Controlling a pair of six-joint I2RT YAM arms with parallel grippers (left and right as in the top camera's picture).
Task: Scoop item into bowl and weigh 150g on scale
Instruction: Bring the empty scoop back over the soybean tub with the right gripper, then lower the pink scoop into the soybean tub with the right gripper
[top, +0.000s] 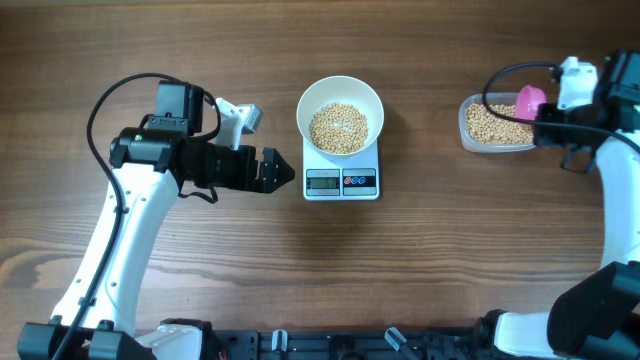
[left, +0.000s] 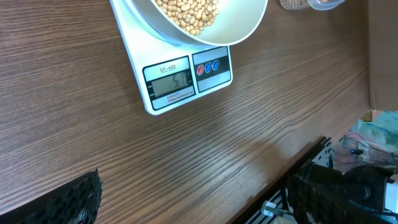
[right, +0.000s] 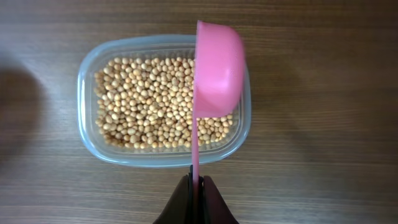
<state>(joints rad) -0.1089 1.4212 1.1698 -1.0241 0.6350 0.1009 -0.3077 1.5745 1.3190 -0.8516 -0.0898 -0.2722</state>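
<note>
While the right gripper (right: 197, 186) pinches the handle of the pink scoop (right: 217, 68) over the clear tub (right: 87, 137) near the tabletop's right edge, the left gripper (top: 283, 172) hangs wide open just left of the scale (top: 341, 183). On it sits the white bowl (top: 312, 100), beans (top: 340, 127) heaped inside.

Brown wood-grain table (top: 450, 260), grain running left to right. Bears 2 things directly: white scale (top: 341, 182) near the middle, clear tub (right: 143, 157) well apart to its right.

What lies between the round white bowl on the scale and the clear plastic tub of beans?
Nothing. In the overhead view, only bare brown wooden tabletop separates the round white bowl from the clear rounded-rectangular plastic tub.
</note>
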